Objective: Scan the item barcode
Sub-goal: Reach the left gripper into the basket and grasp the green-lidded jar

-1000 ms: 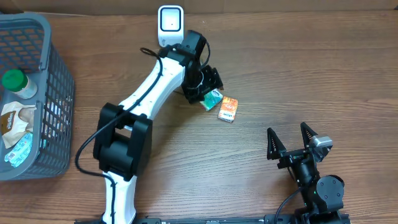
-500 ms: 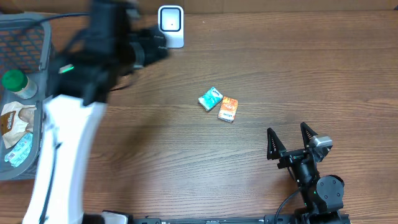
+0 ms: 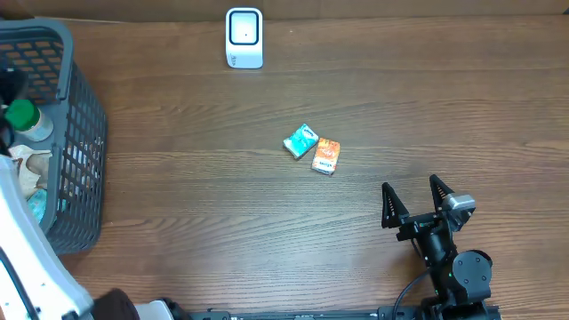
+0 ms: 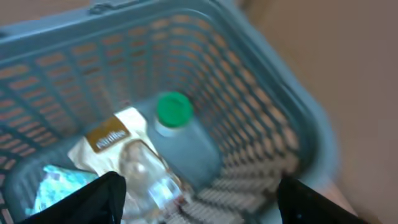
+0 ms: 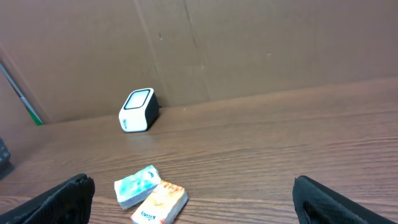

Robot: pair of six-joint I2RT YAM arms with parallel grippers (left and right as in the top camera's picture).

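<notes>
A white barcode scanner (image 3: 244, 37) (image 5: 137, 110) stands at the table's far edge. A teal pack (image 3: 301, 140) (image 5: 137, 185) and an orange pack (image 3: 326, 156) (image 5: 160, 204) lie side by side mid-table. My left gripper (image 4: 202, 202) hangs open and empty over the grey basket (image 4: 292, 106), looking down on a green-capped bottle (image 4: 174, 109), a beige pouch (image 4: 106, 140) and a teal packet (image 4: 59, 186). The view is blurred. My right gripper (image 3: 411, 185) (image 5: 193, 193) rests open near the front right, facing the packs from a distance.
The basket (image 3: 84, 151) fills the left end of the table, with the green-capped bottle (image 3: 20, 116) inside. The white left arm (image 3: 27, 258) crosses the lower left corner. A cardboard wall (image 5: 249, 50) backs the table behind the scanner.
My left arm has swung from the two packs near the scanner across to the basket at the left. The teal pack stays on the table beside the orange one. The right arm has not moved.
</notes>
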